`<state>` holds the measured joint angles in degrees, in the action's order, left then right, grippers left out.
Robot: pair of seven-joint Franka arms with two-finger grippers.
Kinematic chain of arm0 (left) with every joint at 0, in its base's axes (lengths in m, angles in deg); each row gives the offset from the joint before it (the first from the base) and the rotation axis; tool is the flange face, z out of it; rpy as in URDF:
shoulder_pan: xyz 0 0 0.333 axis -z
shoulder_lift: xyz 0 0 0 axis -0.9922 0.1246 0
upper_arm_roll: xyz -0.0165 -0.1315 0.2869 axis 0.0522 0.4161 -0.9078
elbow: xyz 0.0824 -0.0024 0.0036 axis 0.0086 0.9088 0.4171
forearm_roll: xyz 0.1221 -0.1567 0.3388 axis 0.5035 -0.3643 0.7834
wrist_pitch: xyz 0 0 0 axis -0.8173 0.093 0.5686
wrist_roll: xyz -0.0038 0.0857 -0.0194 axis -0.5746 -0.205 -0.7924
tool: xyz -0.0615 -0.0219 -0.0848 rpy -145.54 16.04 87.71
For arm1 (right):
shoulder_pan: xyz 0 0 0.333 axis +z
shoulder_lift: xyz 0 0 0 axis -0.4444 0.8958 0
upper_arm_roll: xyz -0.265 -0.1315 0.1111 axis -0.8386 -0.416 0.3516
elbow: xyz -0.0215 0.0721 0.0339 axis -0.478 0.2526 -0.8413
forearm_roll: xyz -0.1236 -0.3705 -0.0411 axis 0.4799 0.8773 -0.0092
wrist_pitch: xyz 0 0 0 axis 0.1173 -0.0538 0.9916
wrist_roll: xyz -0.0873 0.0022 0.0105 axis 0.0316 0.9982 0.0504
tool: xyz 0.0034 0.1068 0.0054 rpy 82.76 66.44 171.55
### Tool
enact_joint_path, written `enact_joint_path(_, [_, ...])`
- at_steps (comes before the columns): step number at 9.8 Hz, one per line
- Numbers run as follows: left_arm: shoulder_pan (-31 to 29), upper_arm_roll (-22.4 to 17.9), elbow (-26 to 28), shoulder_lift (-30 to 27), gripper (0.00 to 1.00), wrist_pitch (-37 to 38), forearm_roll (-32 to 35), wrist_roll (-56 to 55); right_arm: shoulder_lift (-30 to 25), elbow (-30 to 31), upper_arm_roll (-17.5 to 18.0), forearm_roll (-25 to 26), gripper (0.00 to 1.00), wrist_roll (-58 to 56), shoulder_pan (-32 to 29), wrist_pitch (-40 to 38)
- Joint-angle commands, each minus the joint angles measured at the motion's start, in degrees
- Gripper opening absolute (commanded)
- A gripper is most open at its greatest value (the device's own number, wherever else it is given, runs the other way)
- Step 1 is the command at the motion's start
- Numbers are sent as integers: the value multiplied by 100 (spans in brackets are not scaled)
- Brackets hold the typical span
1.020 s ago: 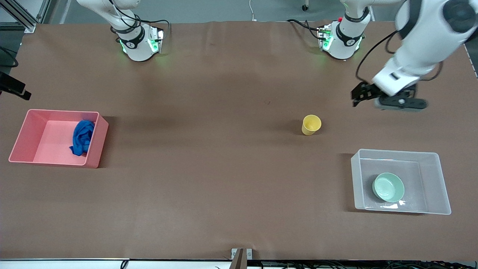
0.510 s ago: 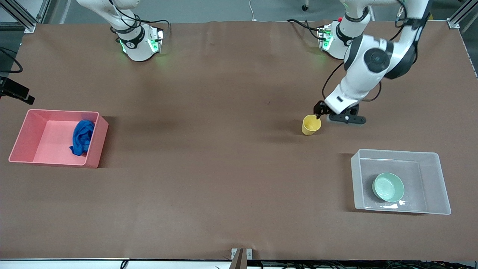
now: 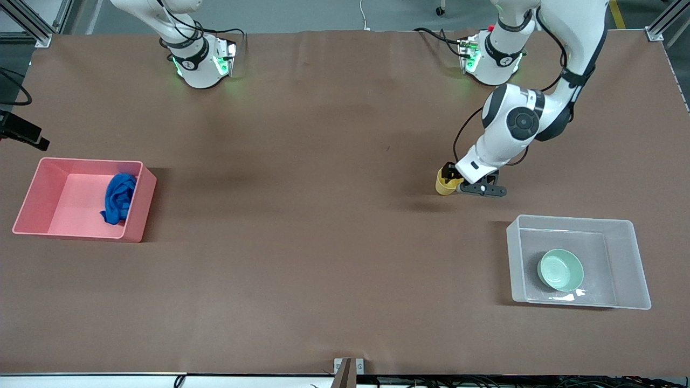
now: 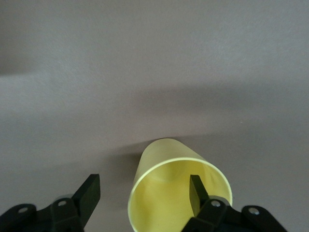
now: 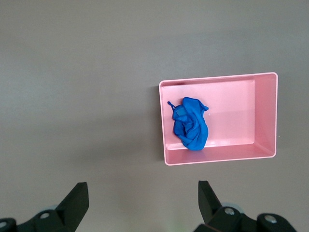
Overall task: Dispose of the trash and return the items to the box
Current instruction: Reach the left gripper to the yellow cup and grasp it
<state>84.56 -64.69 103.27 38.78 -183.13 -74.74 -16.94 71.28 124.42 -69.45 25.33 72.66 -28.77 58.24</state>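
The yellow cup [image 3: 443, 187] stands upright on the table, toward the left arm's end. My left gripper [image 3: 448, 174] is open and down at the cup's rim. In the left wrist view the gripper [image 4: 143, 194] has one finger inside the cup [image 4: 166, 155] and one outside, with the wall between them. The mint-green bowl [image 3: 561, 270] lies in the clear box [image 3: 622, 253]. The blue cloth wad [image 3: 119, 198] lies in the pink bin [image 3: 33, 196]. My right gripper [image 5: 142, 199] is open and empty, waiting high over the table; its view shows the wad [image 5: 191, 124] in the pink bin [image 5: 234, 108].
The clear box stands nearer to the front camera than the cup. The pink bin stands at the right arm's end of the table. The two arm bases [image 3: 200, 59] are at the table's edge farthest from the front camera.
My left arm has swung in from the left arm's end of the table and come down onto the yellow cup. Its open fingers now straddle the cup's wall. Nothing else moved.
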Motion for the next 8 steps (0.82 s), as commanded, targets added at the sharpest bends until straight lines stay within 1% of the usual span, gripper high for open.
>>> enact_joint_path(1, [4,3,34,349,10,-217,253,-26,-90,104,-7,43,100,25,10,-6])
enact_joint_path(2, [-13,3,8,385,1,-261,316,-35,-98,112,-15,43,100,25,2,-6])
enact_joint_path(4, [-31,3,8,254,0,-235,325,-44,-90,112,-16,43,100,25,2,-33])
enact_joint_path(5, [-48,3,34,27,0,-157,325,-79,-98,112,-16,43,100,16,2,-59])
enact_joint_path(6, [-48,-40,-9,-219,0,157,325,-114,-98,112,-16,43,100,16,2,-59])
enact_joint_path(7, [-66,-215,-105,-569,0,482,325,34,-98,112,-16,43,100,16,2,-59])
enact_joint_path(8, [-57,-530,-307,-729,0,694,334,174,-90,112,-16,43,100,16,2,-50])
